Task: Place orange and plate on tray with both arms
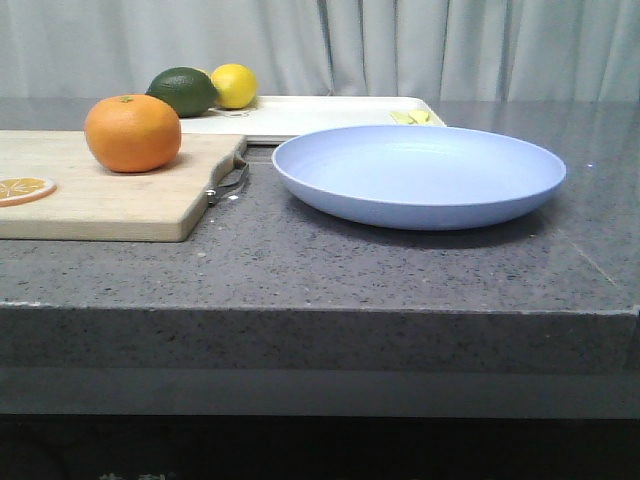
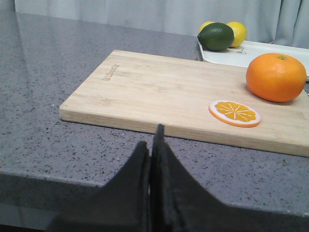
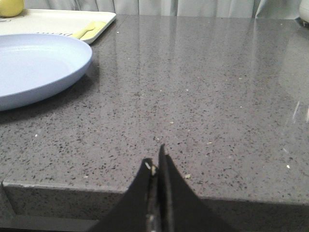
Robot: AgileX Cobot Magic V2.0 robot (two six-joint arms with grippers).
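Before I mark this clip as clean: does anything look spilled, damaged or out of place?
Nothing stands out. The orange sits whole on the cutting board, the plate lies flat and empty on the counter, and the tray behind them looks intact. Both grippers, left and right, are shut and empty.

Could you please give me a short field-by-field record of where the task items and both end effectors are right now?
orange: on the wooden cutting board, beside an orange slice
plate: on the countertop, in front of the tray
tray: behind, holding a lime and a lemon
left end effector: shut, empty
right end effector: shut, empty
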